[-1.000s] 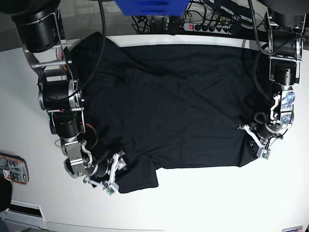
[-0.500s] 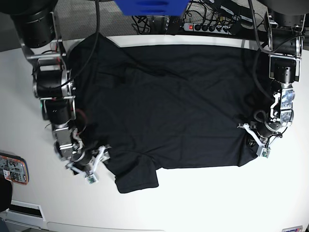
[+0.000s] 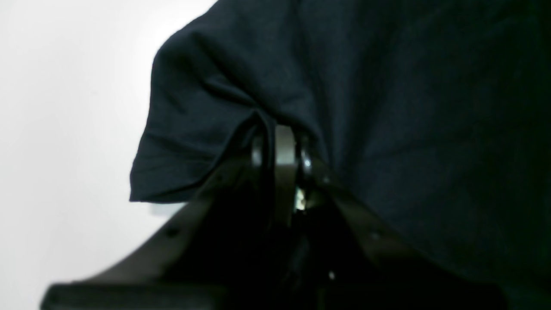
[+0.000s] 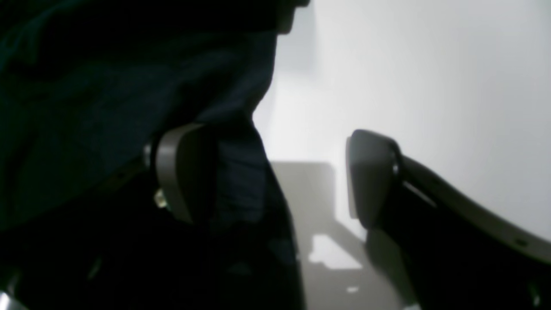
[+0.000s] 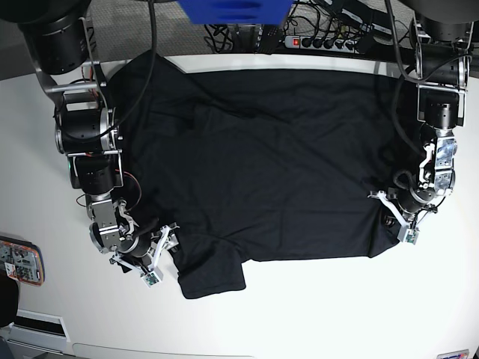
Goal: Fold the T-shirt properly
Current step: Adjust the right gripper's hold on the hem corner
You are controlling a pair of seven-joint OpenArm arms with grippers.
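While the plain black short-sleeved cotton T-shirt (image 5: 262,161) lies spread flat across most of the smooth white table (image 5: 314,314), both arms sit at its near corners. The left gripper (image 5: 395,217), on the right of the base view, has its fingers (image 3: 275,150) pressed together, pinching a fold of the T-shirt's near right edge; the wrist view shows cloth bunched and drawn in between them. The right gripper (image 5: 159,258), on the left of the base view, has its fingers (image 4: 181,176) spread wide. One finger lies against the fabric edge, the other stands over bare table, and nothing is clamped. A sleeve (image 5: 213,273) juts toward the near edge just beside this gripper. A blue box (image 5: 233,10) and a power strip (image 5: 322,43) sit beyond the far table edge.
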